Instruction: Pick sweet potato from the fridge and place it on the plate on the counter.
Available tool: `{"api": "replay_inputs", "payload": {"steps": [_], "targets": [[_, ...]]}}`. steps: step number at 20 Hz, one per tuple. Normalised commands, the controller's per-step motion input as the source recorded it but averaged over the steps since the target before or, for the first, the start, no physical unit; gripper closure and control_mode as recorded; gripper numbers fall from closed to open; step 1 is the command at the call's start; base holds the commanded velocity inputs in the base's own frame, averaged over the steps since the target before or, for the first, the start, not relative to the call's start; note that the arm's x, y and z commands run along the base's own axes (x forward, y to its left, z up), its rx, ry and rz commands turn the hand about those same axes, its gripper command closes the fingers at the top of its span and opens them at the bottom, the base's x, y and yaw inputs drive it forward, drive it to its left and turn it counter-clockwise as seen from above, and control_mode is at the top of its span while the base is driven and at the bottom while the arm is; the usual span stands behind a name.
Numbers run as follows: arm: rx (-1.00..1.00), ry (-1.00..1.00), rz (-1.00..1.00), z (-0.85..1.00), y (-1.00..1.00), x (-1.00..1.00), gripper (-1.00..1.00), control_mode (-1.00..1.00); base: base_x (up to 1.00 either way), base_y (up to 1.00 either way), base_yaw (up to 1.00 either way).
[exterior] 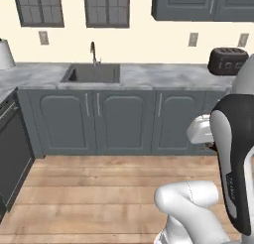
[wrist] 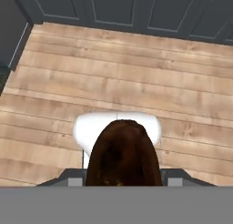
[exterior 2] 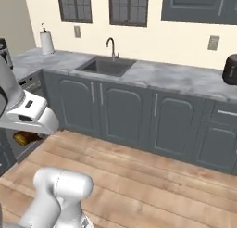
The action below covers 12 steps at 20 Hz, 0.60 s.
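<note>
base views: behind arm, share sink (exterior: 93,73) counter (exterior: 163,75) | hand view: down, floor (wrist: 136,82), perhaps close

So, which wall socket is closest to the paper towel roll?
The leftmost socket, under the left window; the other two sit far right, by the toaster.

You see a marbled stone counter (exterior: 163,75), a pale wood-plank floor (exterior: 99,188), and a glossy, smooth-skinned sweet potato (wrist: 124,157).

arm (exterior: 233,153): glossy white rounded shells | black band with small white lettering | bulbous white joint housings
</note>
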Motion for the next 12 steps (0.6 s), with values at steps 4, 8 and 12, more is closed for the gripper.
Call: {"api": "replay_inputs", "payload": {"steps": [4, 8, 12], "targets": [[0.0, 0.0, 0.0, 0.0, 0.0, 0.0, 1.0, 1.0, 1.0, -0.02, 0.62], [0.0, 0.0, 0.0, 0.0, 0.0, 0.0, 1.0, 1.0, 0.98, -0.13, 0.76], [0.0, 0.0, 0.0, 0.0, 0.0, 0.0, 1.0, 1.0, 0.83, -0.11, 0.83]]}}
